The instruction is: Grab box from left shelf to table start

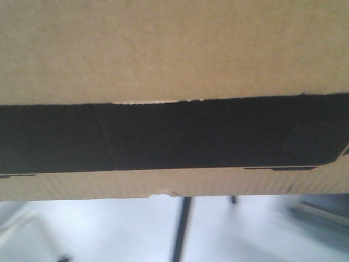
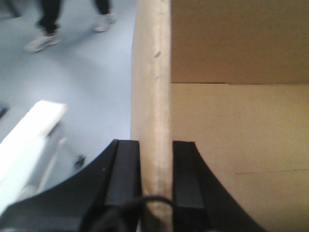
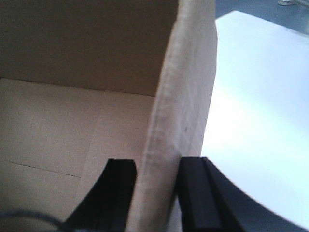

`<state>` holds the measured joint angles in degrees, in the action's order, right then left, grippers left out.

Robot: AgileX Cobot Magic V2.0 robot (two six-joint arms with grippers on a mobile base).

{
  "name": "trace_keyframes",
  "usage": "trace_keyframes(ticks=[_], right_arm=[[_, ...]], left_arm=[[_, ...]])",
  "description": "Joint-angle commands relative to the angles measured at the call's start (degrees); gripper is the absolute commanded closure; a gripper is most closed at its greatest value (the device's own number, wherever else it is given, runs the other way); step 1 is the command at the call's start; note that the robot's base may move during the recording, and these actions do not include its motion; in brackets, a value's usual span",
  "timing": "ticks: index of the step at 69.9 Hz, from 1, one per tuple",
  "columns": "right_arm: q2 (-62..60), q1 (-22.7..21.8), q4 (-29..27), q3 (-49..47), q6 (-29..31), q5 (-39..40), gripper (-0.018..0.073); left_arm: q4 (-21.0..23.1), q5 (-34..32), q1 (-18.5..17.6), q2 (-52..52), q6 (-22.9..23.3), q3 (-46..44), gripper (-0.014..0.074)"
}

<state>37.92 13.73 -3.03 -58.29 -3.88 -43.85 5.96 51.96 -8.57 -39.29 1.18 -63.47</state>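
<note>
— What is around the robot?
— A grey-blue floor [image 2: 91, 72] in the left wrist view, with a person's legs [image 2: 48, 19] in pale shoes at the top edge. In the right wrist view a bright white bench [image 3: 260, 121] lies just beside the cardboard.
— And where is the box?
— The brown corrugated box [image 1: 174, 49] fills the front view, very near the camera. Its wide black rectangle [image 1: 174, 134] runs across the middle. It hangs between both arms, open side up. Whether its bottom touches the bench, I cannot tell.
— How do the arms hold it?
— The left end effector [image 2: 155, 145] is clenched on one side wall, one black finger outside and one inside. The right end effector [image 3: 157, 161] grasps the opposite wall in the same way, next to the bench.
</note>
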Motion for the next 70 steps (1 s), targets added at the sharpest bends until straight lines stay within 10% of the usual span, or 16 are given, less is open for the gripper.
trace_keyframes(ticks=[1, 70], right_arm=[[0.1, -0.1, 1.4, -2.2, 0.5, 8.3, 0.0503], [0.1, -0.1, 1.4, -2.2, 0.5, 7.9, 0.0503]], left_arm=[[4.4, -7.1, -0.3, 0.4, 0.3, -2.2, 0.0699], [4.4, -7.2, -0.3, 0.4, 0.3, -2.2, 0.0699]])
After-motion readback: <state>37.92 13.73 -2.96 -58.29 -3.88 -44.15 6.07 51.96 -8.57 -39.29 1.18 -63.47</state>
